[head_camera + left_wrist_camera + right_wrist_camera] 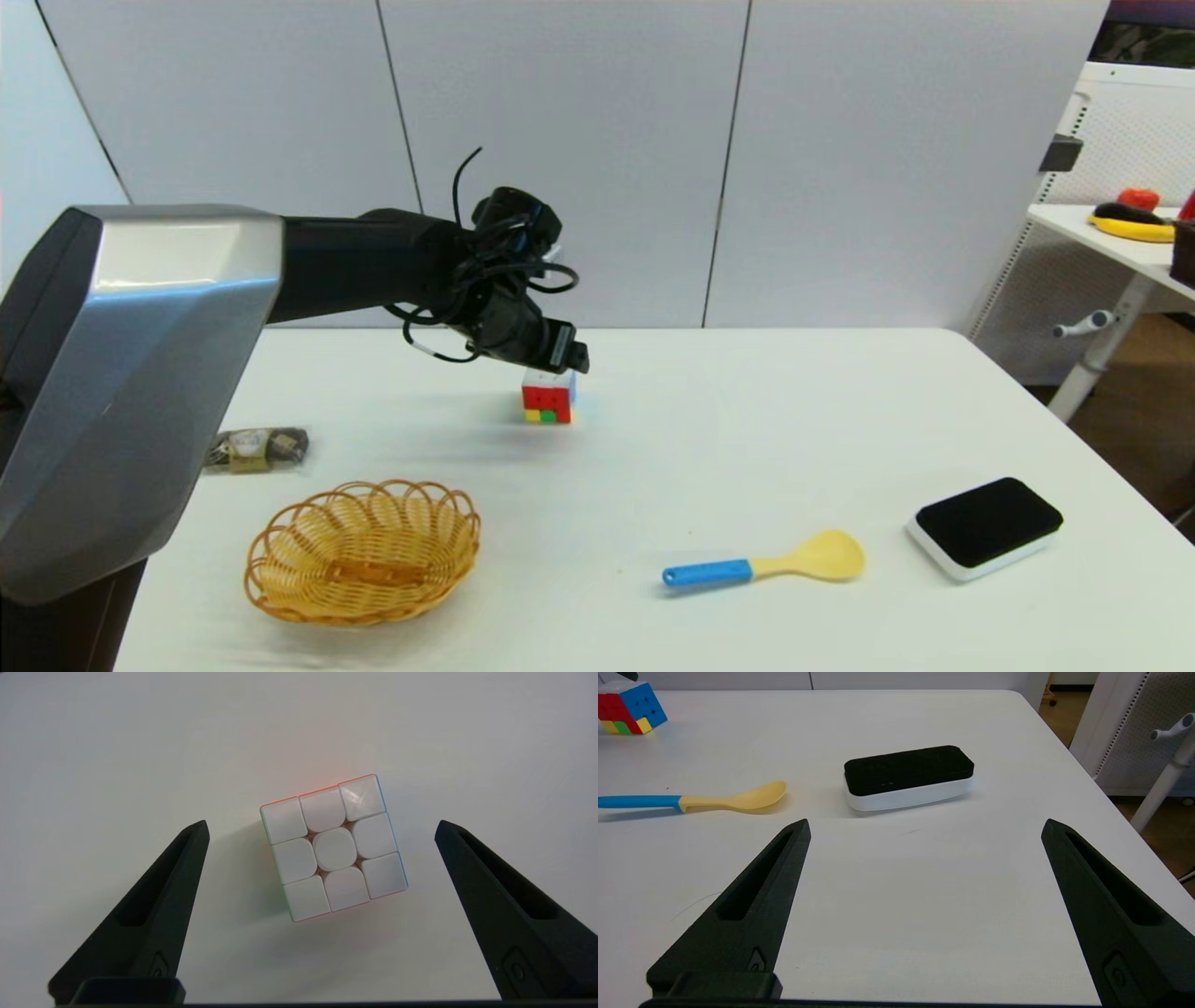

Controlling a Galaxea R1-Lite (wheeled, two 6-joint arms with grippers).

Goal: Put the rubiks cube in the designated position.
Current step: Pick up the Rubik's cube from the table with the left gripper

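The rubiks cube [548,397] rests on the white table near its middle back, white face up, with red, yellow and green squares on the side toward me. My left gripper [558,355] hangs directly above it, pointing down. In the left wrist view the cube's white face [334,848] lies between the two wide-apart black fingers [161,896], untouched, and the left gripper [322,828] is open. The right gripper [924,826] is open low over the table's near right part, holding nothing; the cube [630,707] shows far off in its view.
A wicker basket [362,551] sits at the front left. A spoon with a blue handle [766,563] lies front centre, a black-topped white eraser block [986,527] to its right. A small dark packet [257,449] lies at the left. The table's right edge [1074,429] is near.
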